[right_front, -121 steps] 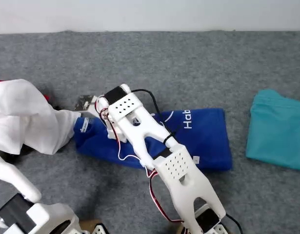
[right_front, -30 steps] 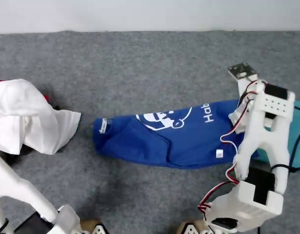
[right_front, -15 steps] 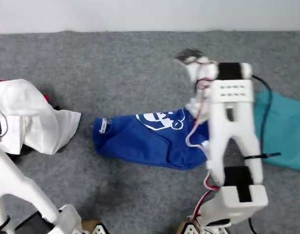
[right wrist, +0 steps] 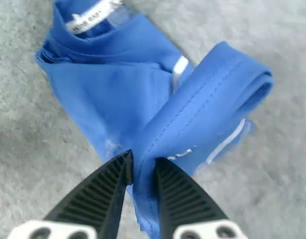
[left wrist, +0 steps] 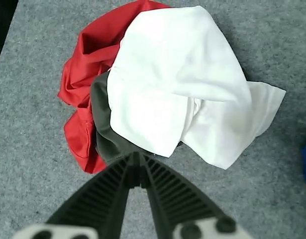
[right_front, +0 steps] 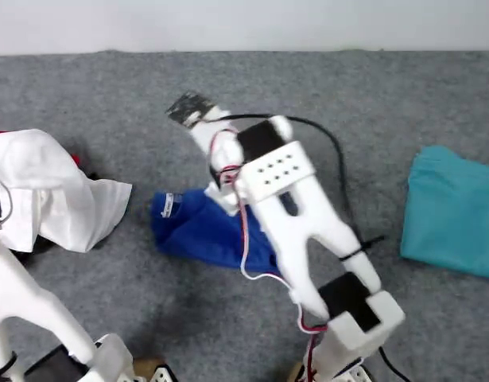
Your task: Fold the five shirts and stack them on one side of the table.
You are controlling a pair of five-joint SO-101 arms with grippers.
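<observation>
No legible text: white neck label on the blue shirt (print too small)

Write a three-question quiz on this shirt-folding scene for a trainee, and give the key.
1. True or false: the right gripper is shut on a fold of the blue shirt.
2. Pick one: which shirt lies on top of the heap in the left wrist view? A red, B white, C blue.
3. Name the colour of the folded shirt lying alone, apart from both arms.

Key: 1 true. 2 B, the white shirt. 3 teal.
</observation>
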